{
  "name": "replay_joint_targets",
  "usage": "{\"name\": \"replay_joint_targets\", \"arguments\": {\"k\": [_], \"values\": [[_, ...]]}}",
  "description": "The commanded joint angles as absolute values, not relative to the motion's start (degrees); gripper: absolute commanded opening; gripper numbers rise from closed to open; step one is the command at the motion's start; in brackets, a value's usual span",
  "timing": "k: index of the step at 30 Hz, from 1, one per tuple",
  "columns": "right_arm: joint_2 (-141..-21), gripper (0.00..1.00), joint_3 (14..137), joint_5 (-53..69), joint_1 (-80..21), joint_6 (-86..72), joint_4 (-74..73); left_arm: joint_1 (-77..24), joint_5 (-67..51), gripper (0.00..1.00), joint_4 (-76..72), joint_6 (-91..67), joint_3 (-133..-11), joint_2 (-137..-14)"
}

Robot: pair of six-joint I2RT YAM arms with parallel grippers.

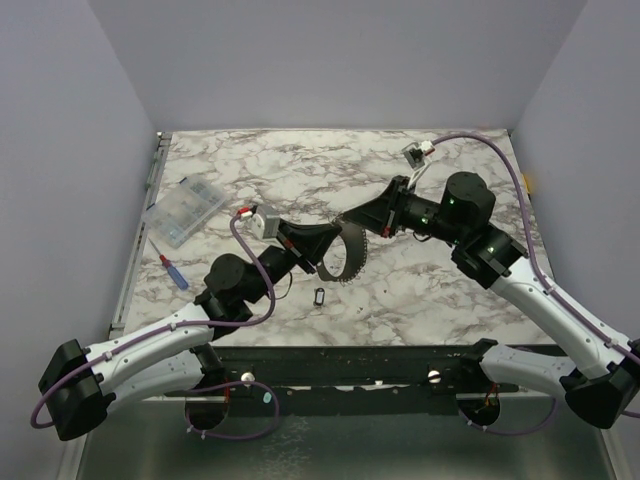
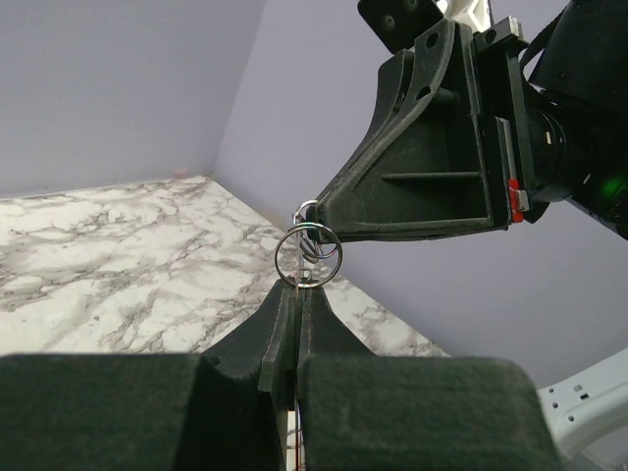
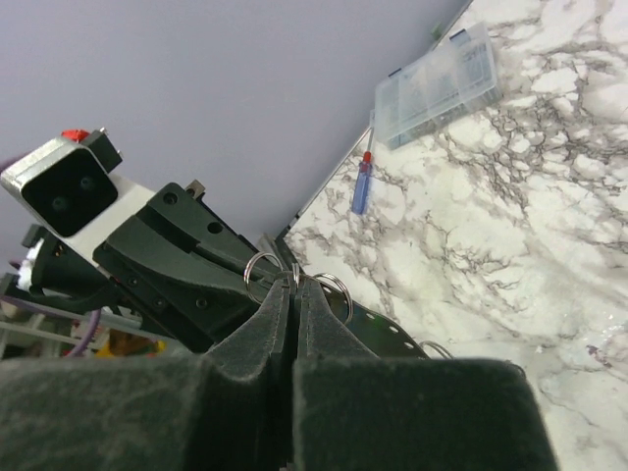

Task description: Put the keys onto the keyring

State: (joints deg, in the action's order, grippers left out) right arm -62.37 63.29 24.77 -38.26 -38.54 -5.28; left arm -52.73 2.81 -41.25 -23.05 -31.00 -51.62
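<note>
Clear box (image 1: 186,212), blue screwdriver (image 1: 173,271) at left, key (image 1: 320,296) lying centre

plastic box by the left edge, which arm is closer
Left. The left arm lies just right of the plastic box; the right arm comes in from the opposite side, the right end effector meeting the left end effector farther right, both shut on small rings.

- Top cam: soft, even light from above, no hard glare; the marble table (image 1: 420,295) is bright, with only faint shadows under the arms (image 1: 160,345).
- Left wrist cam: the left gripper (image 2: 298,292) is a dark, soft blur near the lens, but the keyring (image 2: 308,257) is sharp, tiny glints on the wire.
- Right wrist cam: right gripper (image 3: 294,287) same dark mush low down; marble goes nearly white, clear box (image 3: 437,86) looks crisp.
</note>
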Motion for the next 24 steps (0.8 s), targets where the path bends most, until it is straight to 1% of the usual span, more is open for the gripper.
{"name": "replay_joint_targets", "arguments": {"k": [1,3,6,11,15,19,24], "values": [[-59.0,0.01,59.5,27.4,-38.4,-28.6,-0.6,-52.6,0.4,0.02,-43.7,-21.0,-30.4,-50.0],[-58.5,0.01,58.5,28.8,-38.4,-26.6,0.9,-52.7,0.1,0.05,-43.3,-20.7,-30.3,-49.9],[-58.0,0.01,56.7,31.8,-38.4,-25.2,4.4,-52.7,-2.1,0.16,-42.9,-20.2,-30.4,-49.7],[-56.1,0.01,53.5,34.0,-38.4,-22.5,9.0,-52.7,-4.5,0.42,-40.7,-18.7,-31.0,-48.5],[-54.9,0.01,53.0,34.1,-38.4,-18.6,10.0,-52.6,-5.8,0.55,-35.2,-16.1,-32.0,-45.9],[-53.5,0.01,51.8,36.6,-38.4,-14.0,11.6,-52.7,-6.8,0.58,-26.4,-11.5,-34.4,-42.4],[-50.9,0.01,47.9,39.9,-38.4,-7.8,15.9,-52.7,-8.5,0.56,-17.5,-6.3,-37.2,-37.7]]}}
